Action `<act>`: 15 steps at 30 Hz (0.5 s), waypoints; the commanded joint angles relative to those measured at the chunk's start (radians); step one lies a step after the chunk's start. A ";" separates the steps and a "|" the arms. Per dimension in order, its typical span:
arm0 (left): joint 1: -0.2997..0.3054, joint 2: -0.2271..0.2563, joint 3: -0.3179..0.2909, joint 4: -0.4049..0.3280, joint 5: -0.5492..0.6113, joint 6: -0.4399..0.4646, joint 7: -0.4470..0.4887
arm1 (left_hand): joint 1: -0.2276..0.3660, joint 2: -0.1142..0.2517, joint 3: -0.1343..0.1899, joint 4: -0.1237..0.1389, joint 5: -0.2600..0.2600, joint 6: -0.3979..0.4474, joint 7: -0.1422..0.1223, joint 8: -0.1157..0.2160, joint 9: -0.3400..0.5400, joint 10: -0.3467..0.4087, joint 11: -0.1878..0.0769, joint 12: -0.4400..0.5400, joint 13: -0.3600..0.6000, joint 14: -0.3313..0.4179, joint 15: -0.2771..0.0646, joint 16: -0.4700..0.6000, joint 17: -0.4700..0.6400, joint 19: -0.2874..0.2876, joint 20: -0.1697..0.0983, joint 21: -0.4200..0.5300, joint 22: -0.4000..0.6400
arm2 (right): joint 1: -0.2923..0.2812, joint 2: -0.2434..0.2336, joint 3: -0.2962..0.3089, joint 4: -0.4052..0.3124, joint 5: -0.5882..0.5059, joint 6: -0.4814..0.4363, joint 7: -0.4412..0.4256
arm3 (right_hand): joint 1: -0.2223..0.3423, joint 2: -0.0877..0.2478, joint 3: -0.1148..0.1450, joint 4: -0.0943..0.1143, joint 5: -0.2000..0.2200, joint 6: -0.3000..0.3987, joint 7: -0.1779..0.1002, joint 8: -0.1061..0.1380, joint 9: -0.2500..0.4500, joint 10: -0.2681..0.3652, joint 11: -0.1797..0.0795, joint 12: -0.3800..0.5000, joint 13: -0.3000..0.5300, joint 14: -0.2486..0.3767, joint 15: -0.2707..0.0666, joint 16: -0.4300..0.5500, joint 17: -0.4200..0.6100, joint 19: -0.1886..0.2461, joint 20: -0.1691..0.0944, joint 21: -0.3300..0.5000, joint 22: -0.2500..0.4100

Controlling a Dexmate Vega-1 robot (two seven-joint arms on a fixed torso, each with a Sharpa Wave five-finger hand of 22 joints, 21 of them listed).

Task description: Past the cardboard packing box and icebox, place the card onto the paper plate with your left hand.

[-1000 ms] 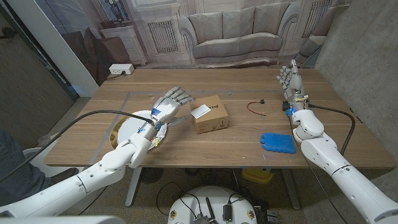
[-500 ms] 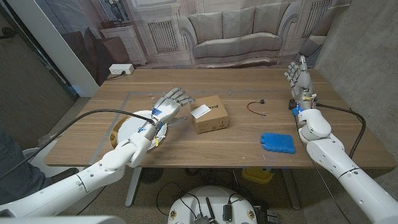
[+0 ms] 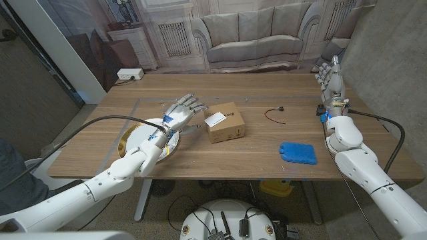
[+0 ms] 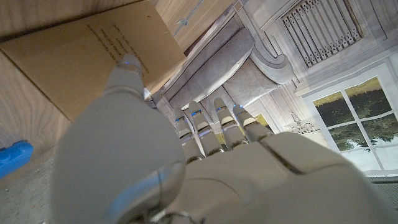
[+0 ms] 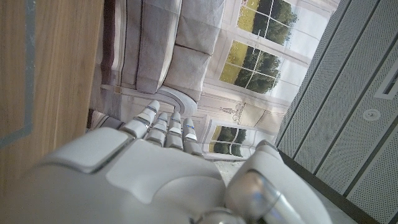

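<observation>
White paper plate [image 3: 137,138] under left robot hand [image 3: 181,112] (fingers spread, empty), cardboard box [image 3: 223,122] beside, right robot hand [image 3: 330,75] raised, spread.

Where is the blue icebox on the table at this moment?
In the head view, the blue icebox lies on the robot's right side near the table's front edge, right of the cardboard box and beside the right arm.

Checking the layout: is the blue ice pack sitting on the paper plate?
No, the blue ice pack lies on bare table, with the cardboard box between it and the plate.
</observation>
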 commanded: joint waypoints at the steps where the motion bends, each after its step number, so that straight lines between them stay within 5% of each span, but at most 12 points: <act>1: -0.044 -0.022 0.026 0.049 -0.023 -0.050 0.024 | 0.001 0.003 -0.005 0.004 -0.004 0.014 -0.002 0.007 0.005 0.010 -0.001 0.005 0.004 0.016 -0.142 0.008 0.003 0.000 -0.005 0.007 0.005 | -0.003 0.005 0.016 -0.005 -0.006 -0.020 -0.012 | -0.003 0.004 -0.004 0.002 -0.005 0.008 0.000 0.005 0.004 0.011 -0.002 0.007 0.002 0.008 -0.001 0.007 0.004 0.010 0.001 0.009 0.005; 15: -0.041 -0.034 0.034 0.042 -0.036 -0.065 0.030 | 0.005 0.006 -0.009 0.008 -0.014 0.038 -0.001 0.014 0.005 0.034 -0.001 0.011 0.004 0.034 -0.147 0.011 0.002 0.008 -0.005 0.010 0.005 | -0.004 0.006 0.025 0.007 0.003 -0.016 0.001 | -0.003 0.004 -0.006 0.002 -0.005 0.009 0.000 0.004 0.004 0.011 -0.003 0.005 0.002 0.009 0.000 0.007 0.004 0.010 0.002 0.009 0.005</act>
